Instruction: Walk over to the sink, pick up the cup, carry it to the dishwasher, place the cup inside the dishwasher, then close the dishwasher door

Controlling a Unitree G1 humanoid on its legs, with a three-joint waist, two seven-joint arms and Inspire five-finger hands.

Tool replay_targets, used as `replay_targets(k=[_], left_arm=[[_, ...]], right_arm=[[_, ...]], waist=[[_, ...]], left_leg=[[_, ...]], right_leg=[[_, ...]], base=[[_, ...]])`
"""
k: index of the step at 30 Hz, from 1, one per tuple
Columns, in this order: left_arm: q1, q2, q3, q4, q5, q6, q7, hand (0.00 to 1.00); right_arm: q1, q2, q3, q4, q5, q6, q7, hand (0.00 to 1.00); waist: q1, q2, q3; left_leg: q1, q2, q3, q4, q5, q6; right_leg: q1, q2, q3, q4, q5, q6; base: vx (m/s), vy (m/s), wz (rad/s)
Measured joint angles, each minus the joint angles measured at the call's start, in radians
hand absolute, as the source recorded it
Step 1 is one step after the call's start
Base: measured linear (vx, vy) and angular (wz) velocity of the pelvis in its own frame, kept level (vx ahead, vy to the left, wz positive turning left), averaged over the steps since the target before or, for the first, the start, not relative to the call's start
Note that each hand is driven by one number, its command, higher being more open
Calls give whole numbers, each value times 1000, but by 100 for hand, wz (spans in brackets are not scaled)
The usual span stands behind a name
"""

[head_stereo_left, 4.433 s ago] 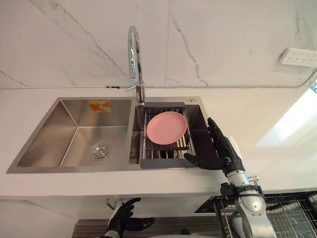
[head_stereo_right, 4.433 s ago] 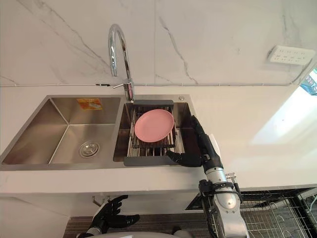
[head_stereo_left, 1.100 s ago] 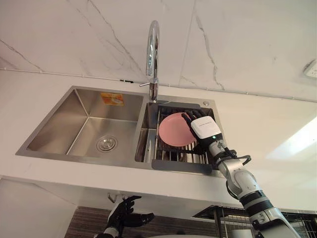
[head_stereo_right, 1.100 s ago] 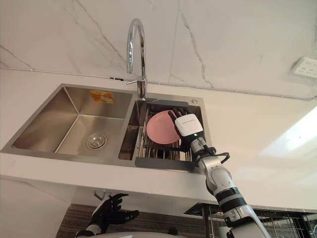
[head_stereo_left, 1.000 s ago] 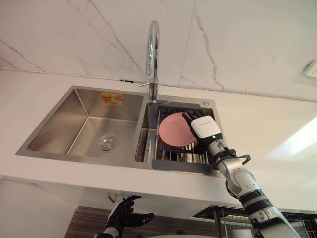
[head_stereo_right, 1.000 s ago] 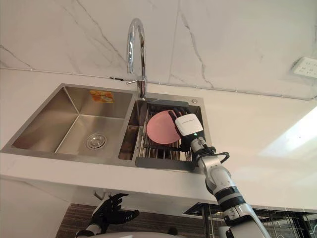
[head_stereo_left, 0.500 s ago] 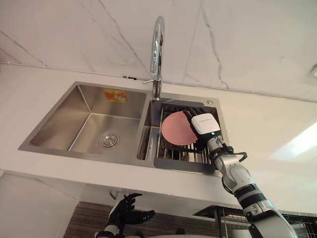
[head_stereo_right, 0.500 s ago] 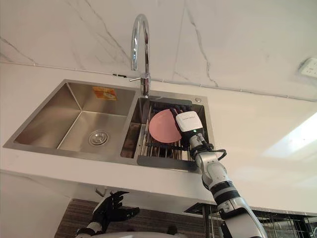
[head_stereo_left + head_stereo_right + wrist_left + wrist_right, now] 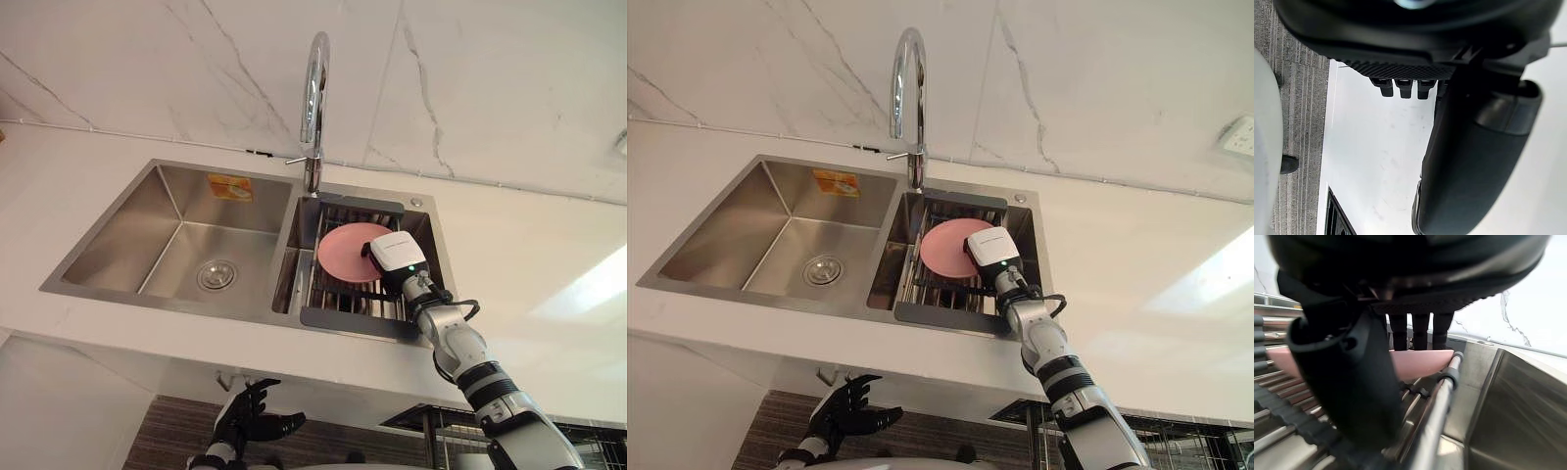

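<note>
A pink plate (image 9: 343, 253) lies on the dark drain rack (image 9: 343, 318) in the right basin of the steel sink (image 9: 167, 299). My right hand (image 9: 395, 255) reaches over the plate's right edge. In the right wrist view its fingers (image 9: 1420, 328) lie over the top of the plate's rim (image 9: 1420, 362) and the thumb (image 9: 1347, 372) sits under it, not yet pinching the plate. My left hand (image 9: 243, 423) hangs below the counter edge with its fingers spread and nothing in it.
A tall chrome tap (image 9: 313, 98) stands behind the divider between the basins. White counter (image 9: 529, 294) stretches to the right of the sink. A wire basket (image 9: 1176, 441) shows below the counter at the lower right. A wall socket (image 9: 1239, 137) sits far right.
My right hand went from the counter's edge onto the plate and is closing on it; the plate now lies flatter. The camera moved too.
</note>
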Motion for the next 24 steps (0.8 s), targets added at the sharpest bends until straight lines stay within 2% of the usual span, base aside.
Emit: replay_targets(k=[6,17,24], left_arm=[[-4,0,0,-2,0,2,-1,100],[-5,0,1,-8,0,6,-6,100],[-5,0,6,-10,0,8,-6,100]], right_arm=[[-59,1,3,1,2,0,-3,0],[-69,6,9,-3,33,-21,27,0],[-66,-2,8,-32,146,-12,25,0]], waist=[[9,-2,1],[10,-8,5],[8,-8,5]], left_leg=[[-1,0,-2,0,0,0],[1,0,2,0,0,0],[2,1,14,0,-2,-4]], right_leg=[[1,-1,-2,0,0,0],[2,-1,1,0,0,0],[-1,0,16,0,1,-1]], base=[[0,0,0],[0,0,0],[0,0,-3]])
